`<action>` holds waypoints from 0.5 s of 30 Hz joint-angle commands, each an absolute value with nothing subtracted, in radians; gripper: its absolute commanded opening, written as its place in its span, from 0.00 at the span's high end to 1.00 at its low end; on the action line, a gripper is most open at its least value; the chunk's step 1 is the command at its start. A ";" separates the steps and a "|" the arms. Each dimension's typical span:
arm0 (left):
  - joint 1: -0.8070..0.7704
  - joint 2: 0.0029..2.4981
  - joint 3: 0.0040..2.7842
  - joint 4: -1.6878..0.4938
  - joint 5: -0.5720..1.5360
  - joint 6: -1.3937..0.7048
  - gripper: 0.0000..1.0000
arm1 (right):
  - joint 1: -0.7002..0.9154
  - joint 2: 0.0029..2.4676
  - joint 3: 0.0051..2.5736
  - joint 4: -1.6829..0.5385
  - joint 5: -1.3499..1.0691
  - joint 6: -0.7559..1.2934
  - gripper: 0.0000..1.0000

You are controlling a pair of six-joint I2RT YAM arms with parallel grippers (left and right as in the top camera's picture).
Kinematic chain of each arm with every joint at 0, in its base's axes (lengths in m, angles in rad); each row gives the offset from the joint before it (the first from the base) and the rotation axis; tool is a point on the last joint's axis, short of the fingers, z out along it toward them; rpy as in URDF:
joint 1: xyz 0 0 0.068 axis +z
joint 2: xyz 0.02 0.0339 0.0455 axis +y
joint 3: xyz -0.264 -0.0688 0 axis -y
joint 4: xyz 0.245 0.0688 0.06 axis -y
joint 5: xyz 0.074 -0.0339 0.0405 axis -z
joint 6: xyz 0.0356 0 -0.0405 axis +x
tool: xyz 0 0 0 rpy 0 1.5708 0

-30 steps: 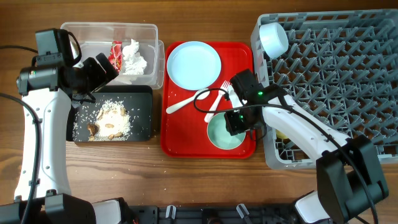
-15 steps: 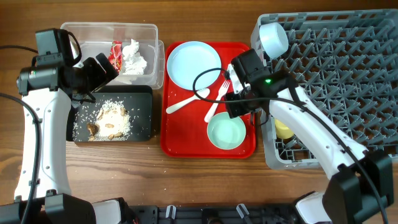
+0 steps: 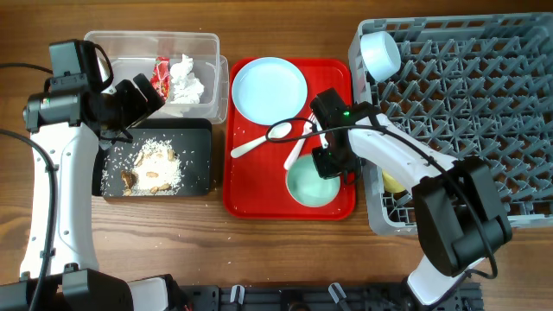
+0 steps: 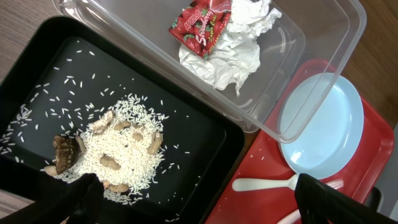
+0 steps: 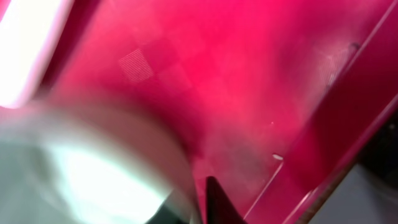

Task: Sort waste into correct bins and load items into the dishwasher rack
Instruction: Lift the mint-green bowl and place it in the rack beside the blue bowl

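The pale mint bowl (image 3: 308, 187) sits on the red serving tray's front right and shows blurred in the right wrist view (image 5: 81, 168). My right gripper (image 3: 329, 161) (image 5: 193, 208) is low on its right rim, jaws nearly together with the rim between them. The light-blue plate (image 3: 270, 90), white spoon (image 3: 259, 141) and fork (image 3: 301, 145) lie on that tray. My left gripper (image 3: 138, 99) (image 4: 199, 199) hangs open and empty above the black tray (image 3: 200, 155) of food scraps (image 4: 118, 152). The clear tub (image 3: 207, 52) holds the red wrapper (image 4: 202, 28) and tissue (image 4: 227, 53). The grey rack (image 3: 467, 112) holds the light-blue bowl (image 3: 380, 53) and yellow cup (image 3: 393, 182).
The red serving tray (image 3: 242, 194) lies between the bins and the rack. The rack's left wall stands right beside my right gripper. Bare wooden table (image 3: 276, 250) runs along the front edge.
My right gripper rose off the mint bowl toward the fork, then came back down onto the bowl's right rim. The bowl stays where it was. The left arm has not moved.
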State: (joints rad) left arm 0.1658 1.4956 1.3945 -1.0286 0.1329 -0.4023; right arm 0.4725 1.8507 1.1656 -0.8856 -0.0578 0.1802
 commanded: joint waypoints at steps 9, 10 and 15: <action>0.170 1.490 1.408 -1.026 0.145 -0.398 0.00 | 0.442 1.655 1.348 -1.048 0.029 0.233 0.96; 0.170 1.490 1.408 -1.026 0.145 -0.398 0.00 | 0.429 1.616 1.391 -1.081 0.080 0.266 0.96; 0.170 1.490 1.408 -1.026 0.144 -0.398 0.00 | 0.353 1.451 1.509 -1.192 0.473 0.545 0.96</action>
State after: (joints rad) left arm 0.1658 1.4956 1.3945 -1.0283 0.1329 -0.4023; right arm 0.4034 1.5738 1.4380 -1.1423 0.1238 0.3054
